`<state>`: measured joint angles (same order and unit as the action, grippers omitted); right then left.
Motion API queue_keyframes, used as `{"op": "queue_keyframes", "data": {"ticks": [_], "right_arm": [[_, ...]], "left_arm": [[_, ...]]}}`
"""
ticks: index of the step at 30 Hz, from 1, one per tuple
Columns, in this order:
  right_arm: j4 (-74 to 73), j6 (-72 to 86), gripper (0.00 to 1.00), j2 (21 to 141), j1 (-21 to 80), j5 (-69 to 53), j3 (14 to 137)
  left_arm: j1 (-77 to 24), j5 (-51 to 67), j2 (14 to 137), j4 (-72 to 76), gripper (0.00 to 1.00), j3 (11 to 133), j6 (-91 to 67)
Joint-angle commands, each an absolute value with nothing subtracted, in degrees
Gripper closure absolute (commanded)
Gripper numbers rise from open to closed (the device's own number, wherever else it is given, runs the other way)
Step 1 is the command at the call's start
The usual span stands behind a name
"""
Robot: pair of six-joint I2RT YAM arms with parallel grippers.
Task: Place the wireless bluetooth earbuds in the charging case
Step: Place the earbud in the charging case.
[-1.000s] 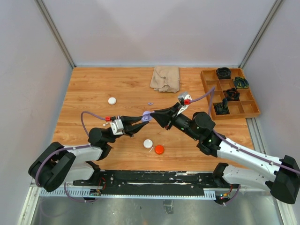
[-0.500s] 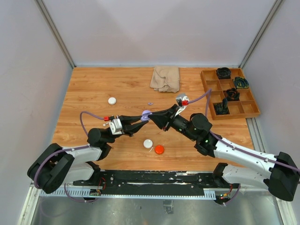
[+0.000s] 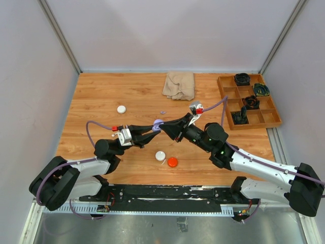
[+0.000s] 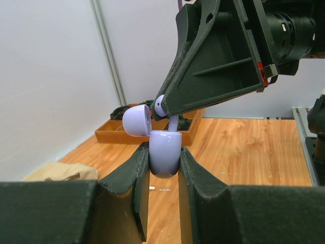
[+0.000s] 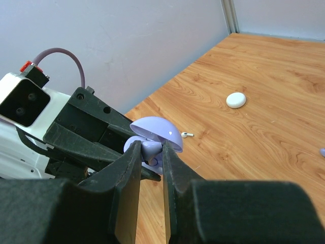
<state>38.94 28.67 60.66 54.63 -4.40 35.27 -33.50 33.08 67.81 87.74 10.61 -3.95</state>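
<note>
My left gripper [image 4: 163, 152] is shut on the purple charging case [image 4: 164, 150], held upright above the table with its lid [image 4: 137, 120] hinged open. My right gripper [image 5: 151, 152] is shut on a purple earbud [image 5: 151, 149] right at the case's mouth. In the left wrist view the earbud's [image 4: 161, 104] stem points down into the case. In the top view the two grippers meet at the case [image 3: 158, 124], mid-table. A white earbud [image 5: 188, 134] lies on the table beyond the case. Another purple earbud [image 3: 162, 112] lies farther back.
Two white pucks [image 3: 121, 109] [image 3: 160, 156] and a red puck [image 3: 172, 162] lie on the wooden table. A beige cloth [image 3: 179, 85] lies at the back. A wooden compartment tray [image 3: 265, 118] with dark items stands at the back right.
My right gripper has moved slightly left, bringing the purple earbud in to the open case. My left gripper holds the case nearly still.
</note>
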Motion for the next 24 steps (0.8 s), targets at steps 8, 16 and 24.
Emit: {"op": "queue_keyframes", "data": {"ticks": [8,16,24], "right_arm": [[37.97,29.68,0.78,61.34,56.61,-2.33,35.97],[35.6,29.69,0.64,61.44,56.78,-1.22,37.03],[31.63,24.41,0.44,57.9,56.71,1.69,37.89]], "left_arm": [[-33.15,32.21,66.55,102.04,1.0,11.96,-4.17],[-33.19,31.29,66.36,102.02,1.0,11.31,-3.66],[-33.18,29.66,66.42,102.0,1.0,9.89,-2.87]]}}
